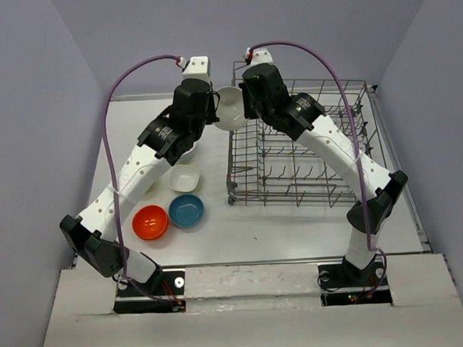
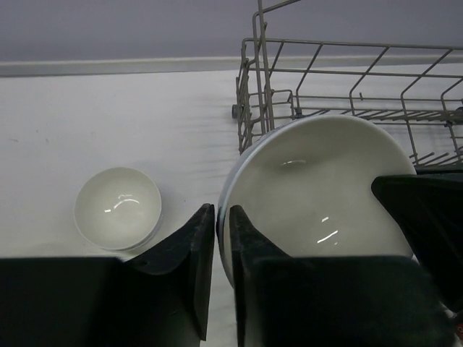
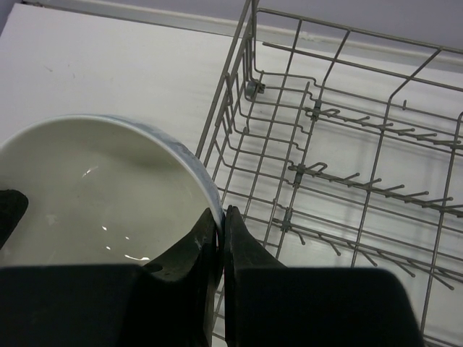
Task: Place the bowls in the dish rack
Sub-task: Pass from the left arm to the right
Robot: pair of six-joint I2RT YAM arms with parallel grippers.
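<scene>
Fingers [image 3: 247, 249], two pairs; one white bowl [image 3: 94, 184]

Round bowl [image 1: 231, 109]: glossy white, bluish tinge on outer wall. Squarish bowl [image 1: 184, 177]: white. Blue bowl [image 1: 186, 211]: mid-blue. Orange-red bowl [image 1: 150, 222]: plain, glossy. Dish rack [image 1: 233, 162]: grey wire. Table [image 1: 279, 225]: off-white. Cables [image 1: 295, 44]: purple. Arms [image 1: 132, 173]: white with black.

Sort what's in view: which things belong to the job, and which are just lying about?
Job: held white bowl, loose white bowl, square bowl, blue bowl, orange bowl, rack.
Lying about: nothing.
</scene>
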